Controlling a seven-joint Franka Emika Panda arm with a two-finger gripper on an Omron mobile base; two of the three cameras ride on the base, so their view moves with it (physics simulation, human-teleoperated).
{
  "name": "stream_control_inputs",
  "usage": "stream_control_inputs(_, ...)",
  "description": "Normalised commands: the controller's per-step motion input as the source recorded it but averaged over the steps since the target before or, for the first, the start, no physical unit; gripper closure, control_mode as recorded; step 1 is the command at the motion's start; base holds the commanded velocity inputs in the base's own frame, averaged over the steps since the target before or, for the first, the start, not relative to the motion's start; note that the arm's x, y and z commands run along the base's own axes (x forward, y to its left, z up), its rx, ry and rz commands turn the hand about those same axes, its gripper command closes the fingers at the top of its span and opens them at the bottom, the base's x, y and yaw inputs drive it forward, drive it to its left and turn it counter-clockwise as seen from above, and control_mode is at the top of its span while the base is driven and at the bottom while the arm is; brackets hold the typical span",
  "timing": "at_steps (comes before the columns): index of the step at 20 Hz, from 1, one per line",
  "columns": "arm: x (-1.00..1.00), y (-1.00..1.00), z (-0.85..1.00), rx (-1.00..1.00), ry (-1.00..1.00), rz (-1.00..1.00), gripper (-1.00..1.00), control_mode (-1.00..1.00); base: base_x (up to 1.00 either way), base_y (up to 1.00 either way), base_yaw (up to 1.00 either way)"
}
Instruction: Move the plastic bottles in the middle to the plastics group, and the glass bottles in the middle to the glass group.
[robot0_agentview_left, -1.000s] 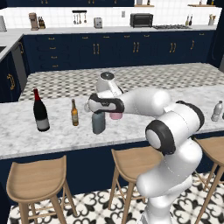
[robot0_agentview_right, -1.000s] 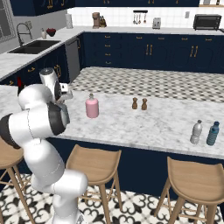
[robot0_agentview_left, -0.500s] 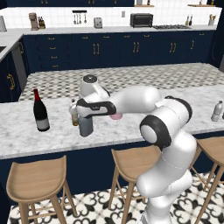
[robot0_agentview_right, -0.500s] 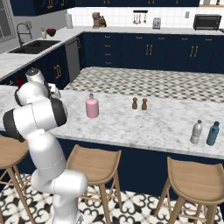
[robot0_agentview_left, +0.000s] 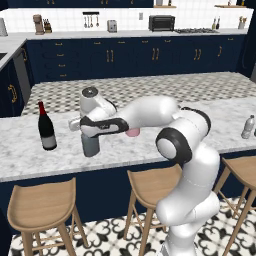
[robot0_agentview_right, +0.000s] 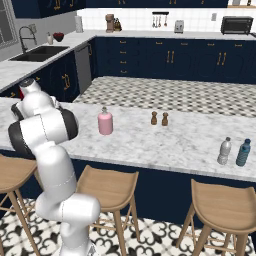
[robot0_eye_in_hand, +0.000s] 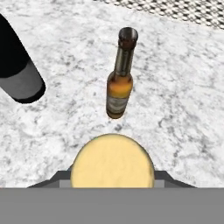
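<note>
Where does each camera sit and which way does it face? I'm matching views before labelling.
Left base view: behind-left, facing the counter; arm and end effector on the slate-blue bottle, beside the wine bottle.
Right base view: behind-right; arm at left, pink bottle.
Hand view: looks down onto tan cap, amber bottle.
Shared: wine bottle.

A: How is the light?

B: Even and bright, plainly rendered. The marble counter is evenly lit, with no glare on it.

A: Shadows?

B: Soft and faint. Under the stools the floor darkens only a little.

A: Sharpness?

B: The base views are crisp edge to edge, with no visible bending. In the hand view the amber bottle looks stretched by perspective, and the tan cap is a flat, featureless disc.
</note>
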Motion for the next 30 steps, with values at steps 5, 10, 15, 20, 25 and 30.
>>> stream_control_inputs(5, 0.00, 0.00, 0.00, 0.09, 0.00, -0.05, 1.00, -1.00, 0.00, 0.00, 0.00)
stream_control_inputs(10, 0.00, 0.00, 0.01, 0.18, 0.00, -0.01, 1.00, -1.00, 0.00, 0.00, 0.00)
stream_control_inputs(15, 0.00, 0.04, 0.01, 0.06, 0.00, -0.01, 1.00, -1.00, 0.00, 0.00, 0.00)
stream_control_inputs(20, 0.06, 0.24, 0.00, 0.00, 0.00, 0.00, 1.00, -1.00, 0.00, 0.00, 0.00)
stream_control_inputs(25, 0.01, 0.34, 0.00, 0.00, 0.00, -0.03, 1.00, -1.00, 0.00, 0.00, 0.00)
stream_control_inputs(30, 0.06, 0.24, 0.00, 0.00, -0.06, -0.03, 1.00, -1.00, 0.00, 0.00, 0.00)
